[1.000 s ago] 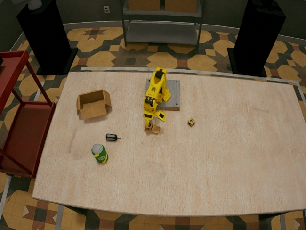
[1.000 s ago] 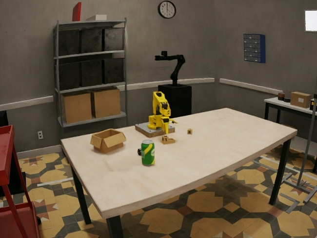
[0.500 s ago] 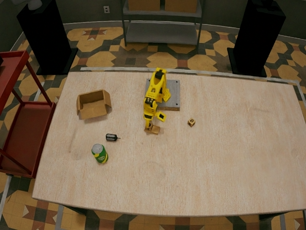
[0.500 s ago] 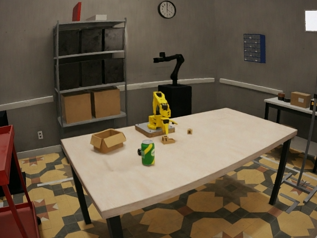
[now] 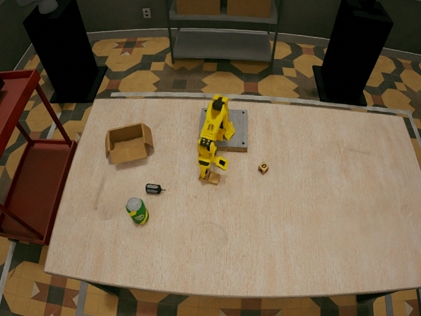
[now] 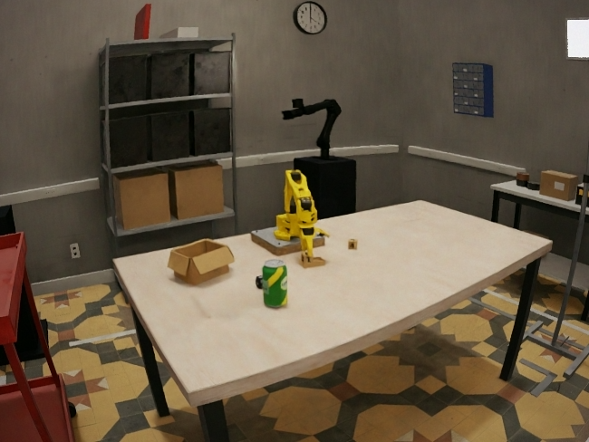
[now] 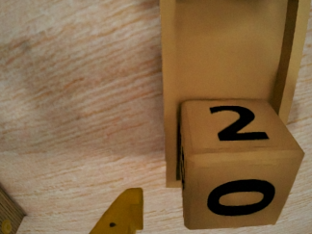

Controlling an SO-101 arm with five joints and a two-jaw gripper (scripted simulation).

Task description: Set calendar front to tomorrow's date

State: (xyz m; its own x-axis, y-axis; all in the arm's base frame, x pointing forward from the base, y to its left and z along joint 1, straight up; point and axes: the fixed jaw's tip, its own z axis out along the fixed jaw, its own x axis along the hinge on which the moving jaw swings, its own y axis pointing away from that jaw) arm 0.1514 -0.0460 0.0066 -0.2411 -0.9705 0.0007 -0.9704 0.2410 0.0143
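Wrist and top views are showing one digit cube (image 5: pixel 206 176) (image 6: pixel 304 260) (image 7: pixel 231 192) sitting in the tray (image 5: pixel 211 182) (image 6: pixel 315 264) (image 7: pixel 169 95), gripper (image 5: pixel 213 169) (image 6: pixel 317 245) (image 7: pixel 122 211) hovering part-open and empty, the outside cube (image 5: pixel 263 167) (image 6: pixel 352 244) awaiting placement.

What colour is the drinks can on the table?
Green with yellow bands; clearest in the exterior view.

The robot arm (image 5: pixel 212 127) (image 6: pixel 300 204) is bright yellow, with black sections set in at its joints. In the top view, a dark logo-like mark sits on the broad yellow upper link (image 5: pixel 210 127), with small dark dots just beside it. Near the middle of the arm, a black part (image 5: pixel 205 142) carries small yellow spots. The gripper (image 5: pixel 212 170) is yellow too. In the wrist view, 1 yellow fingertip (image 7: pixel 126 211) shows an angled outline and 1 small dark dot.
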